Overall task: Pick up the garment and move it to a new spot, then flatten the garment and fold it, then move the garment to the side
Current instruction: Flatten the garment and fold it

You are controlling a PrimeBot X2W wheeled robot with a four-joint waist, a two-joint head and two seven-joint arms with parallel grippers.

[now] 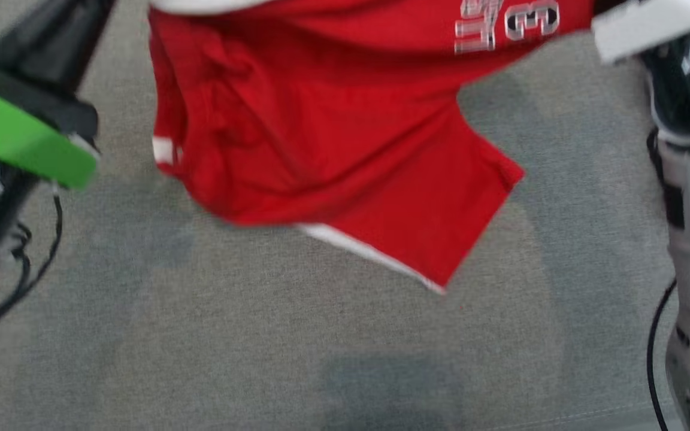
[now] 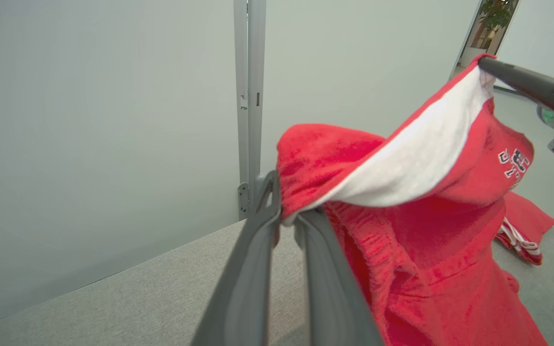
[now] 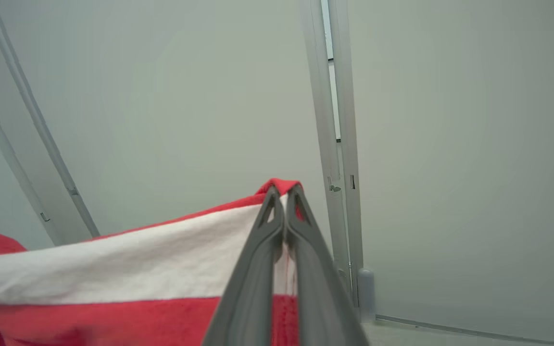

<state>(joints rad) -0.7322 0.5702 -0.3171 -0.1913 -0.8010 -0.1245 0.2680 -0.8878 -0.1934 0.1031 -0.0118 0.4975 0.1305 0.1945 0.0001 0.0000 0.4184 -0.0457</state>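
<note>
Currently garment (image 1: pixel 321 131) lifted; left gripper (image 2: pixel 286 214), right gripper (image 3: pixel 284 193) clenched on it (blurred; maybe mid-move). Flatten, fold, side-move pending.

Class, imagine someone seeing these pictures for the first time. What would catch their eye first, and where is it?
The bright red garment, held up over the grey surface, dominates the head view's upper half. Its white band is stretched between the left gripper and the right gripper, each shut on it.
</note>
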